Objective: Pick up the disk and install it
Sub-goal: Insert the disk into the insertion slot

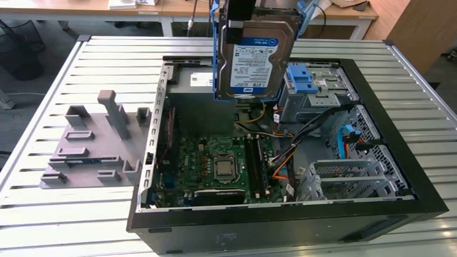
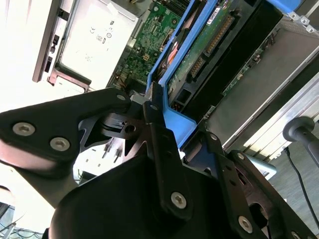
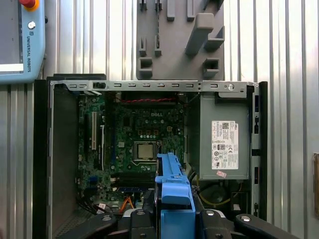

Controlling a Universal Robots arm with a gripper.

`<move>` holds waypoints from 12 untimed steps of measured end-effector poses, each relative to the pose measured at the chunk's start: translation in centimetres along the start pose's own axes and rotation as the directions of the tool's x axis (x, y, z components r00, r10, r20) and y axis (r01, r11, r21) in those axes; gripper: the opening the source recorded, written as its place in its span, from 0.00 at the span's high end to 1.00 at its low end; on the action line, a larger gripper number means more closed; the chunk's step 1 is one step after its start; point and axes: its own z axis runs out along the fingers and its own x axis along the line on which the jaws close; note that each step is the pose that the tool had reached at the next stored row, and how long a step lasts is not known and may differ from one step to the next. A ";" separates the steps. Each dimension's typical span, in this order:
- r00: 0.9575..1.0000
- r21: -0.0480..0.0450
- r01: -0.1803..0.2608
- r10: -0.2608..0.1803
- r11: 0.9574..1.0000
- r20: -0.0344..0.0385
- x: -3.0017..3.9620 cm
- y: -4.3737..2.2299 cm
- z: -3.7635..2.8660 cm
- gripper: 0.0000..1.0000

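The disk [image 1: 251, 59] is a silver hard drive with a white-and-blue label and blue rails. It hangs upright above the far side of the open computer case [image 1: 400, 160], over the power-supply area. My gripper [image 1: 241, 12] is shut on its upper end. In the second wrist view the black fingers [image 2: 160, 139] clamp the blue bracket [image 2: 175, 124], and the disk's green circuit board [image 2: 199, 47] faces the camera. In the first wrist view the blue bracket [image 3: 172, 191] sticks out from my gripper [image 3: 173, 216] over the motherboard [image 3: 139, 134].
The case lies open on a slatted metal table [image 1: 107, 59]. Inside are a motherboard [image 1: 221, 160], a grey power-supply box with a white sticker [image 3: 224, 144], a drive bay with a blue latch [image 1: 303, 79] and loose cables [image 1: 314, 128]. A grey fixture plate [image 1: 93, 144] lies on the exterior view's left.
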 end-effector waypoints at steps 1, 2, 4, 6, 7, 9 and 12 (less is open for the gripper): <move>1.000 0.000 0.000 0.000 1.000 0.000 0.00 0.00 0.00 0.64; 1.000 0.000 0.000 0.000 1.000 0.000 0.00 0.00 0.00 0.64; 1.000 0.000 0.000 0.000 1.000 0.003 0.00 0.00 -0.01 0.64; 1.000 0.002 0.001 -0.001 1.000 0.014 0.00 0.01 0.00 0.64; 1.000 0.003 0.001 -0.001 1.000 0.020 0.01 0.02 0.00 0.64; 1.000 0.005 0.000 -0.001 1.000 0.024 0.03 0.02 0.00 0.64; 1.000 0.005 0.000 -0.001 1.000 0.024 0.24 0.01 0.01 0.64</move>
